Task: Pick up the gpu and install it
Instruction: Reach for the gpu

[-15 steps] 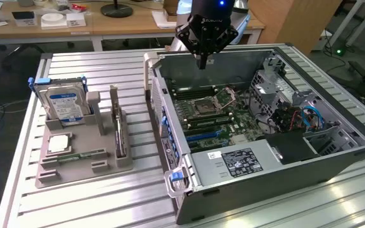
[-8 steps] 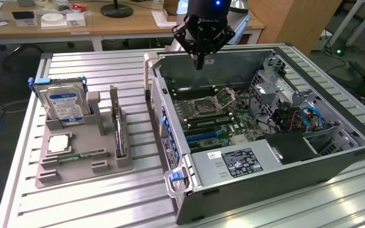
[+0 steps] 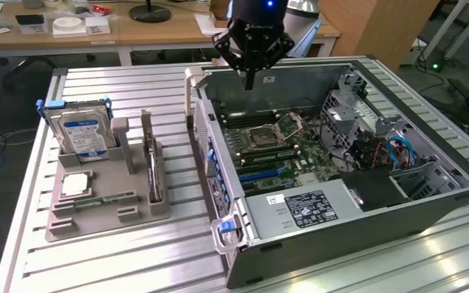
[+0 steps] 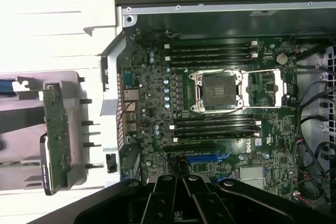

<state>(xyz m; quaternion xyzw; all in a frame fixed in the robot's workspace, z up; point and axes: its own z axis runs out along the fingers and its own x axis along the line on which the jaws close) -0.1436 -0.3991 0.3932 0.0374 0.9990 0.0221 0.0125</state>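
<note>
Aluminium slats form the table (image 3: 112, 256), which carries an open computer case (image 3: 430, 201) lying on its side with the motherboard (image 3: 300, 146) bared. At the exterior view's left, just beside the case, sits a grey holder (image 3: 108, 210). A blue-labelled hard drive (image 3: 83, 134) stands in it, and the gpu (image 3: 151, 165) stands on edge in its own slot, untouched. The black pincer (image 3: 249, 83) hangs above the motherboard, fingers together, gripping nothing.
</note>
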